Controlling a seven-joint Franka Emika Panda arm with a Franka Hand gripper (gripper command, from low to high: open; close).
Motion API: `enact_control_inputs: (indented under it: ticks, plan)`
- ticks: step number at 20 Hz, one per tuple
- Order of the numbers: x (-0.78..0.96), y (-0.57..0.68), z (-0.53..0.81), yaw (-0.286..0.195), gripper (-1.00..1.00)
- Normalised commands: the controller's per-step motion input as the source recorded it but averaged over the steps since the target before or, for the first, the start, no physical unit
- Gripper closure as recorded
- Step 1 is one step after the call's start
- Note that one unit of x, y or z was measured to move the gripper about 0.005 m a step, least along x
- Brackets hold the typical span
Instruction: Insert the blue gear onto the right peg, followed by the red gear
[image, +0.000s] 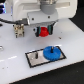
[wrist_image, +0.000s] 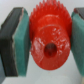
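Note:
The red gear (image: 45, 33) is held between the fingers of my gripper (image: 45, 33), up above the table in the exterior view. In the wrist view the red gear (wrist_image: 49, 37) fills the middle, its hub hole facing the camera, with a teal pad (wrist_image: 21, 40) pressed on one side and another pad on the other. The blue gear (image: 51, 52) lies flat on the right part of the black-rimmed pale plate (image: 31, 58), below and slightly to the exterior view's right of the gripper. The right peg sticks up through the blue gear. The left peg (image: 38, 56) stands bare.
A small dark and tan object (image: 19, 32) stands on the white table at the exterior view's left of the gripper. The arm's white body (image: 42, 12) fills the top of the exterior view.

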Motion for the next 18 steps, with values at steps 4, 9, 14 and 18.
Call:
enact_control_inputs:
  ticks: [4,9,14,18]
  plan:
    - [0.61,-0.03,0.45,0.000,1.00]
    - [0.65,-0.07,0.42,0.000,1.00]
    - [0.67,-0.03,0.34,0.000,1.00]
    - [0.70,-0.01,0.27,0.000,1.00]
